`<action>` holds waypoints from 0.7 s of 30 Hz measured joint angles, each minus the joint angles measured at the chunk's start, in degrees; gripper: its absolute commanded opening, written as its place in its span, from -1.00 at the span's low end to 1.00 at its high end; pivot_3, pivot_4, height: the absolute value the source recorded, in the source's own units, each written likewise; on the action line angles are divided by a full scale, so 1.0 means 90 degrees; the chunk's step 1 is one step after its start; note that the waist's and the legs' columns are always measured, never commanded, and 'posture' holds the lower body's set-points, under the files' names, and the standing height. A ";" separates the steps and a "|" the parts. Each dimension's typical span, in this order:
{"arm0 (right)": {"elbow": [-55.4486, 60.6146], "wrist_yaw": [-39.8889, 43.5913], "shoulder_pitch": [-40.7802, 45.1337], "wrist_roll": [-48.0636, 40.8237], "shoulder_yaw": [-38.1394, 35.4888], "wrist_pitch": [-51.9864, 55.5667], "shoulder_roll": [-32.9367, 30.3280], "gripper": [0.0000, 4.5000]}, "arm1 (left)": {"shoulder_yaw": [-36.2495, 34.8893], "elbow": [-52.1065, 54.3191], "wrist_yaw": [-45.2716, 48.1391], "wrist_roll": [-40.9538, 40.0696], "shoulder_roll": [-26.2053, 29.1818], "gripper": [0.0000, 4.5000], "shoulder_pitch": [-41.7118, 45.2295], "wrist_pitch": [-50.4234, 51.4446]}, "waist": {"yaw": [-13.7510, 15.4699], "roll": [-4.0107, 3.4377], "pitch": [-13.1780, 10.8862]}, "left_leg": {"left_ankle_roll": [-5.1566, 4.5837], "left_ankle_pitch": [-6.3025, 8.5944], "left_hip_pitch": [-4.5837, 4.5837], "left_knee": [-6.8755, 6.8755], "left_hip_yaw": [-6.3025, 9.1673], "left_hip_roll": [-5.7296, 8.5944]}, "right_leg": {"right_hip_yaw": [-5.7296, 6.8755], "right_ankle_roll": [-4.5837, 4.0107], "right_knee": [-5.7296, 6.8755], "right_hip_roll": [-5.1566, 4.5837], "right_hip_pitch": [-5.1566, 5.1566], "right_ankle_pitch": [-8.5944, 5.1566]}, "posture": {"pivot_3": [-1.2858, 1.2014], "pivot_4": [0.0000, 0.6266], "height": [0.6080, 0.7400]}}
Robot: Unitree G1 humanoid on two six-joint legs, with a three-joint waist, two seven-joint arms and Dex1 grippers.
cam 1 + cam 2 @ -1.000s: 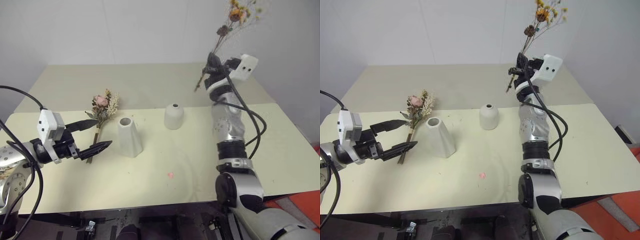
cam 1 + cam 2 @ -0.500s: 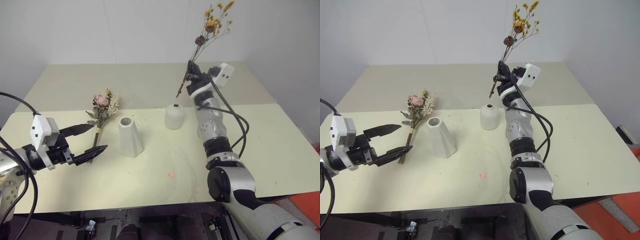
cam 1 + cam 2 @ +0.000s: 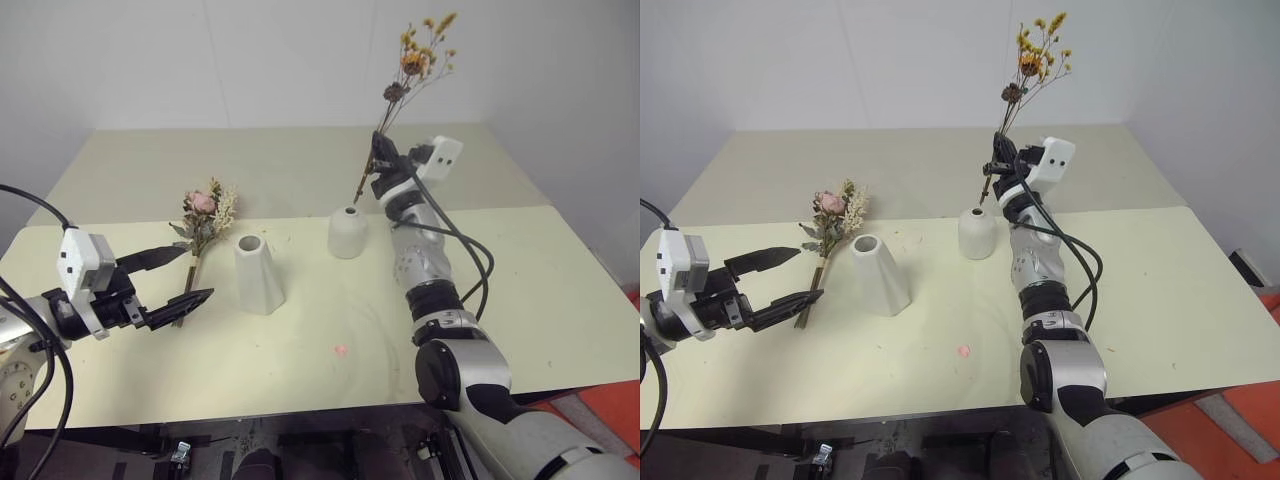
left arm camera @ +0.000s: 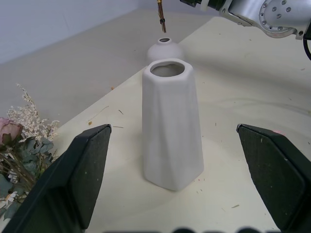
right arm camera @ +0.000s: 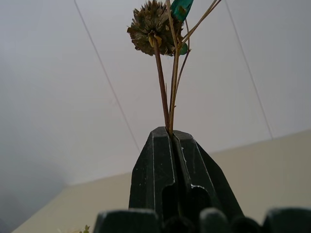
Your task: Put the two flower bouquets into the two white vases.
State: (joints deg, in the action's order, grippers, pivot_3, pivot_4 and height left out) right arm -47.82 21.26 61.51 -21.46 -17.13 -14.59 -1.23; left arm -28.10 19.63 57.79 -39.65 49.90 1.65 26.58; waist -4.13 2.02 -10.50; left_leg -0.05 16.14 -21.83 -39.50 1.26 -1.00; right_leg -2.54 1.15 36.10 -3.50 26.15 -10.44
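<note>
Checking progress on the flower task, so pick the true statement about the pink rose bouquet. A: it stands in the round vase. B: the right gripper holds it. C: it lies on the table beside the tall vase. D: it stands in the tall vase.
C: the pink rose bouquet lies flat on the table beside the tall vase, while the right gripper is shut on the dried sprig above the round vase.
</note>
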 measured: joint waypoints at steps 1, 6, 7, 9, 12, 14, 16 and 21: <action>-0.0004 0.0002 -0.0026 0.0004 0.0014 -0.0001 0.0003 -0.99 | 0.0000 0.0000 0.0000 0.0000 0.0000 1.00 -0.0002 0.0000 | 0.0001 0.0000 0.0000 | 0.0000 0.0000 -0.0001 0.0000 0.0000 0.0000 | 0.0000 0.0000 0.0000 0.0000 0.0000 0.0000 | 0.03 -0.52 1.00; -0.0083 0.0010 -0.0089 0.0038 0.0079 -0.0002 0.0031 -0.99 | 0.0000 0.0000 0.0001 -0.0007 0.0006 1.00 -0.0019 0.0001 | -0.0003 0.0000 0.0000 | 0.0000 0.0000 0.0000 0.0001 0.0000 0.0000 | 0.0000 0.0000 0.0000 0.0000 0.0000 0.0000 | 0.03 -0.52 1.00; -0.0093 0.0013 -0.0089 0.0051 0.0089 -0.0010 0.0038 -0.99 | 0.0000 0.0000 0.0000 -0.0014 0.0011 1.00 -0.0028 0.0002 | -0.0003 0.0000 0.0000 | 0.0001 0.0000 0.0000 0.0002 0.0000 0.0000 | 0.0000 0.0000 0.0000 0.0000 0.0000 0.0000 | 0.03 -0.52 1.00; -0.0153 0.0027 -0.0089 0.0071 0.0102 -0.0049 0.0056 -0.99 | 0.0000 0.0001 0.0000 -0.0030 0.0017 1.00 -0.0053 0.0007 | -0.0002 0.0000 0.0000 | 0.0001 0.0000 0.0000 0.0002 0.0000 0.0000 | 0.0000 0.0000 0.0000 0.0000 0.0000 0.0000 | 0.03 -0.52 1.00; -0.0251 0.0103 -0.0089 0.0115 0.0119 -0.0103 0.0066 -0.99 | -0.0001 0.0003 -0.0002 -0.0084 0.0034 1.00 -0.0071 0.0011 | 0.0001 0.0000 0.0000 | 0.0001 -0.0001 0.0000 0.0002 0.0000 0.0000 | 0.0000 0.0000 0.0000 0.0000 0.0000 0.0000 | 0.03 -0.52 1.00; -0.0254 0.0144 -0.0094 0.0130 0.0128 -0.0152 0.0071 -0.99 | -0.0003 0.0018 -0.0005 -0.0096 0.0050 1.00 -0.0091 0.0011 | 0.0000 0.0000 0.0000 | 0.0002 -0.0001 0.0000 0.0003 0.0000 0.0000 | 0.0000 0.0000 0.0000 0.0000 0.0000 0.0000 | 0.03 -0.52 1.00; -0.0254 0.0182 -0.0130 0.0150 0.0137 -0.0206 0.0078 -0.99 | -0.0012 0.0044 -0.0011 -0.0099 0.0052 1.00 -0.0119 0.0011 | 0.0000 0.0000 0.0000 | 0.0002 -0.0001 0.0000 0.0003 0.0001 0.0000 | 0.0000 0.0000 0.0000 0.0000 0.0000 0.0000 | 0.03 -0.52 1.00; -0.0252 0.0257 -0.0178 0.0247 0.0187 -0.0325 0.0084 -0.99 | -0.0016 0.0069 -0.0023 -0.0102 0.0074 1.00 -0.0137 0.0011 | -0.0001 0.0000 0.0000 | 0.0003 -0.0001 0.0004 0.0004 0.0000 0.0000 | 0.0000 0.0000 -0.0001 0.0000 -0.0001 0.0000 | 0.03 -0.52 1.00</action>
State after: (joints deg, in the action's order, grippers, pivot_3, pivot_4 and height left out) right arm -50.09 23.57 59.91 -19.24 -15.45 -17.52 -0.47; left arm -28.24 20.25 57.58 -40.57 50.56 0.42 26.68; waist -4.13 2.02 -10.50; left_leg -0.03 16.13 -21.79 -39.46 1.27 -1.00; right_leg -2.54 1.15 36.10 -3.50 26.14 -10.43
